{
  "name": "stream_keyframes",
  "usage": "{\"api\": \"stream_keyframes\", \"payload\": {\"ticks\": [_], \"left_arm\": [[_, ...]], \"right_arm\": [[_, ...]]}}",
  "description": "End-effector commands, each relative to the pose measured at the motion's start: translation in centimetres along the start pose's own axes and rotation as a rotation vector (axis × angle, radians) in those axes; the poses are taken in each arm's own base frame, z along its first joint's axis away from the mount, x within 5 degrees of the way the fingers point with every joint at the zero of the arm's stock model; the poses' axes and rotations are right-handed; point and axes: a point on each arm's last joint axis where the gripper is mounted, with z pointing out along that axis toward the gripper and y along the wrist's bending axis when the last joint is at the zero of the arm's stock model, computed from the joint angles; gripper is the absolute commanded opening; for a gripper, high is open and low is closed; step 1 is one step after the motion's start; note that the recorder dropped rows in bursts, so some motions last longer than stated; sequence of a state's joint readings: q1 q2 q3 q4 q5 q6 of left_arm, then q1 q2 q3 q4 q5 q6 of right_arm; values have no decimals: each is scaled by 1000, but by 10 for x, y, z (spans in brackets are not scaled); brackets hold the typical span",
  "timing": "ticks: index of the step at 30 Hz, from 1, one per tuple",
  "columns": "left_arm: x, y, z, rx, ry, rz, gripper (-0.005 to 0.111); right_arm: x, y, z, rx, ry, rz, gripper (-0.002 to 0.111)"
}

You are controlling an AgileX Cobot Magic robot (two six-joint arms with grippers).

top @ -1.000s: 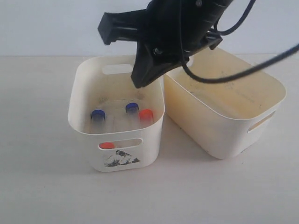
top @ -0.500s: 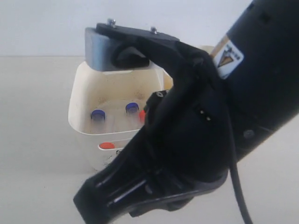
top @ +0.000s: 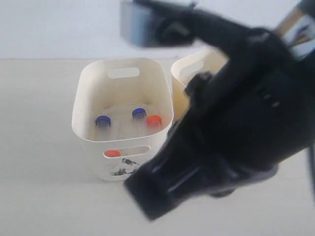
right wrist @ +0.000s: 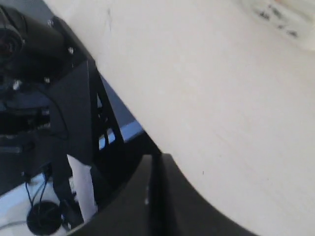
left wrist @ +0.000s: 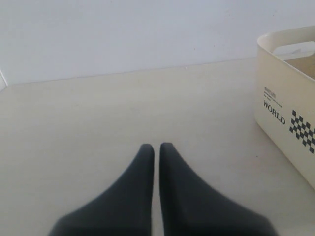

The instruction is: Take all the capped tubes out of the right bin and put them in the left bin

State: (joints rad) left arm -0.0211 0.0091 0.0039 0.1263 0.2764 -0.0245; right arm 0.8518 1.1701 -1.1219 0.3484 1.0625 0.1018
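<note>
All four capped tubes lay in the left bin, near the table's far edge!
The left gripper was pinched together, empty; the right gripper likewise.

Bright, even, diffuse light; faint soft shadows on pale tabletop. Big black robot arm close to exterior camera, heavily blurred. Whitish rounded plastic bin behind fairly sharp. Right wrist view smeared, dim beyond table edge.

Left gripper: jaws were closed, tips almost touching.
Right gripper: jaws were closed together.
Right arm: loomed large, blurred.
</note>
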Motion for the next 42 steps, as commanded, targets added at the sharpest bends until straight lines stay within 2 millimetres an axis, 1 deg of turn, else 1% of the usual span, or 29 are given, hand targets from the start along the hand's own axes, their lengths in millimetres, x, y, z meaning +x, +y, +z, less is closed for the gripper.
{"api": "stream_keyframes", "payload": {"ticks": [1,3,5,7,9,12,15,18,20,21,22,23,27,28,30,32,33,34,36,39,42], "left_arm": [[-3,0,-1,1,-21,-18,4],[-3,0,-1,1,-21,-18,4],[-3,0,-1,1,-21,-18,4],[-3,0,-1,1,-21,-18,4],[-3,0,-1,1,-21,-18,4],[-3,0,-1,1,-21,-18,4],[-3,0,-1,1,-21,-18,4],[-3,0,-1,1,-21,-18,4],[-3,0,-1,1,-21,-18,4],[-3,0,-1,1,-21,-18,4],[-3,0,-1,1,-21,-18,4],[-3,0,-1,1,-21,-18,4],[-3,0,-1,1,-21,-18,4],[-3,0,-1,1,-21,-18,4],[-3,0,-1,1,-21,-18,4],[-3,0,-1,1,-23,-18,4],[-3,0,-1,1,-23,-18,4],[-3,0,-1,1,-23,-18,4],[-3,0,-1,1,-23,-18,4],[-3,0,-1,1,-23,-18,4],[-3,0,-1,1,-21,-18,4]], "right_arm": [[13,-15,-52,21,-380,29,3],[27,-27,-69,57,-527,73,3],[47,-43,-80,128,-633,136,3],[69,-57,-85,215,-704,215,3],[94,-67,-87,300,-774,286,3],[130,-74,-86,445,-918,353,3],[157,-78,-78,568,-1058,377,3],[173,-81,-68,631,-1172,374,3],[180,-85,-62,654,-1232,363,3],[184,-90,-56,667,-1282,351,3],[186,-94,-52,671,-1296,353,3],[188,-104,-42,675,-1307,369,3],[196,-123,-21,689,-1346,405,3],[201,-132,-10,698,-1346,424,3],[209,-140,4,722,-1306,420,3],[215,-141,16,730,-1145,427,3],[220,-143,22,769,-1038,413,3],[223,-145,24,804,-974,397,3],[225,-146,26,823,-926,378,3],[225,-146,26,826,-923,372,3],[224,-145,25,838,-919,314,3]]}}
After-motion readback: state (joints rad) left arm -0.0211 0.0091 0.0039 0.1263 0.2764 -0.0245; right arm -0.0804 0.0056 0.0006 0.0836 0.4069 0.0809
